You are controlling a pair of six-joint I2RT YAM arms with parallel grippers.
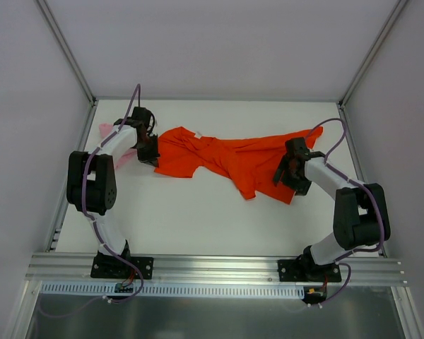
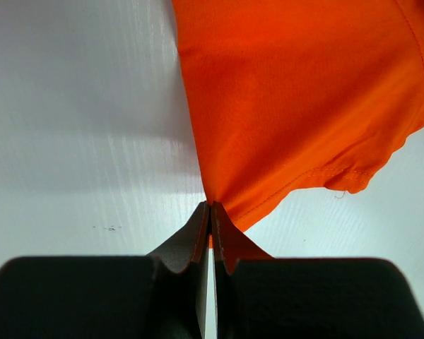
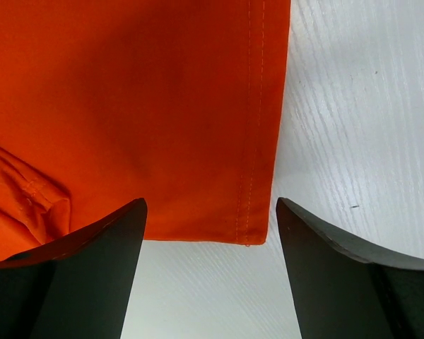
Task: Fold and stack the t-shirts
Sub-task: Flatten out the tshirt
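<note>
- Edge of the orange-red t-shirt [image 2: 304,92] is pinched between the closed left fingers [image 2: 187,247].
- Right fingers [image 3: 92,261] stand wide apart, its hemmed corner between them.

White table [image 1: 198,226]: flat and matte, with faint streaked grain and a few dark specks close up. Orange-red t-shirt [image 1: 226,159] lies across the far half, unfolded, bunched and creased through the middle, stretched left to right. At its right end a stitched hem corner lies flat on the surface. Pale pink t-shirt [image 1: 107,128] sits at the far-left edge, near the orange one's left end. Only slivers show, shape unclear.
</note>
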